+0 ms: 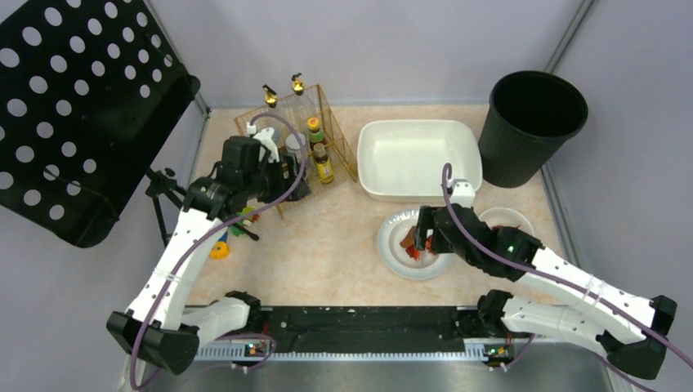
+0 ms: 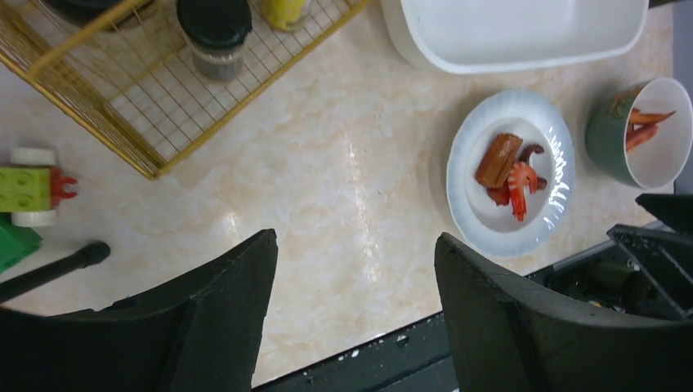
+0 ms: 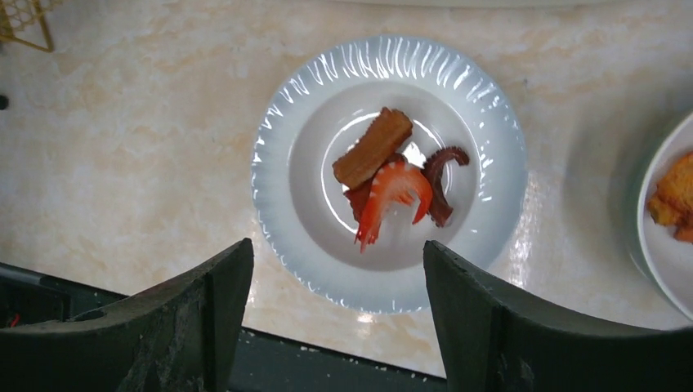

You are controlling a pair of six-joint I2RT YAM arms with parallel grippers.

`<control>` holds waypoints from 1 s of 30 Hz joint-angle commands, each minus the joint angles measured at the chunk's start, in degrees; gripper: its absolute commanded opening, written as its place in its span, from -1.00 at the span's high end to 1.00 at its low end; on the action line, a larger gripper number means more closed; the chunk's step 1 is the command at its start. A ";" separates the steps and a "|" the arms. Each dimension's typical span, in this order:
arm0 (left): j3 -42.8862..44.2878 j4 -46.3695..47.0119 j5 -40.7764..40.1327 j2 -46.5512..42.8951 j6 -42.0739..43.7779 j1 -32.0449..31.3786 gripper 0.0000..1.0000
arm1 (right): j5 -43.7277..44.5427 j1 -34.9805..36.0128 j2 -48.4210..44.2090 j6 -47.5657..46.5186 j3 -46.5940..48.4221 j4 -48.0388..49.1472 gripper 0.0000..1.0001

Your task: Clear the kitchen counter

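While both arms hang above the kitchen counter point(image 1: 327, 253), a pale marbled tabletop walled in grey that spreads under and around the white fluted plate point(image 3: 274, 155), neither holds anything. The right gripper point(image 3: 337, 253) hovers directly over the plate. Its jaws are spread wide and empty, with one finger to each side of the plate's near rim in the right wrist view. On the plate lie a brown ridged strip point(image 3: 372, 147), a red-and-white piece point(image 3: 392, 192) touching it, and a dark curled piece point(image 3: 445, 175) beside that. The left gripper point(image 2: 355, 245) is up off the counter, well to the left of the plate, and its jaws are also wide, with only bare counter between them. Just right of the plate stands a green bowl point(image 2: 605, 139) with orange sticks inside. Behind the plate sits a white tub point(image 1: 409, 193). Behind and left of the plate is a gold wire rack point(image 1: 335, 114) holding bottles, and behind and right of it a black bin point(image 1: 531, 131). Far left of the plate lies a green toy block point(image 2: 24, 188) with white wheels.
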 commanded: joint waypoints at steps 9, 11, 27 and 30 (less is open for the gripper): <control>-13.12 7.65 10.47 -8.55 2.60 0.17 -0.52 | -3.50 -0.37 -3.41 18.19 -2.91 -14.04 -0.48; -14.32 8.84 12.73 -9.69 2.16 0.12 -0.52 | -4.12 -0.31 -4.00 20.53 -3.74 -14.08 -0.48; -16.63 10.89 17.36 -13.04 1.10 -1.31 -0.53 | -6.65 -0.38 -9.36 44.12 -20.19 -10.32 -0.43; -16.55 10.89 17.10 -12.95 1.19 -1.86 -0.53 | -5.30 -0.38 -10.58 47.77 -23.03 -7.04 -0.39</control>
